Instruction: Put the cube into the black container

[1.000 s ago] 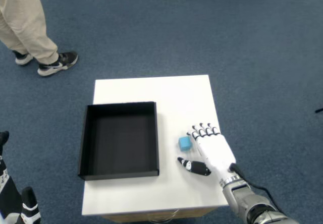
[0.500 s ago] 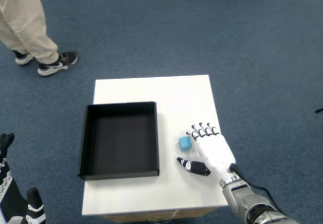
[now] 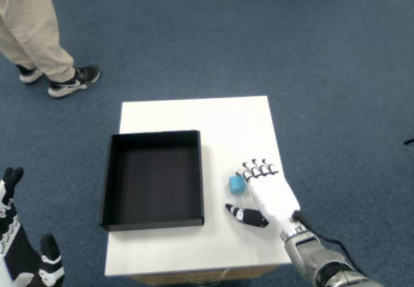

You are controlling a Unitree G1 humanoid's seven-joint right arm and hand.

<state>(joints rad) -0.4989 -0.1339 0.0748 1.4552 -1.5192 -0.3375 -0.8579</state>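
Step in hand looks like the approach/pre-grasp. The right hand (image 3: pixel 270 195) sits low over the near-right part of the white table (image 3: pixel 226 116), palm down, holding nothing. Fingers (image 3: pixel 257 168) are curled at the tips, thumb (image 3: pixel 246 215) stuck out to the left, so there's a gap btwn thumb and fingers. I'd call it spread, not gripping.

The cube (image 3: pixel 237 183), small and blue, rests on the table just left of the fingertips. Touching or barely apart? Can't tell from up here. It's right of the black container (image 3: pixel 154 178), near its right wall but clearly outside it. The container is empty, open side up, on the left half of the table.

Next move, I'd guess: slide the hand a touch left so the cube sits btwn thumb and fingers, pinch, lift clear of the wall, carry left over the tray, let go. Cube is small vs. the hand, so a poor pinch could nudge it away instead.

Vs. half a sec ago: the right hand has crept a bit left and near, closing on the cube; thumb shifted w/ it. Cube and container haven't moved. The other hand (image 3: pixel 19 261), bottom-left corner off the table, has changed pose. A person's legs (image 3: pixel 32 28) stand far-left on the carpet, same spot.
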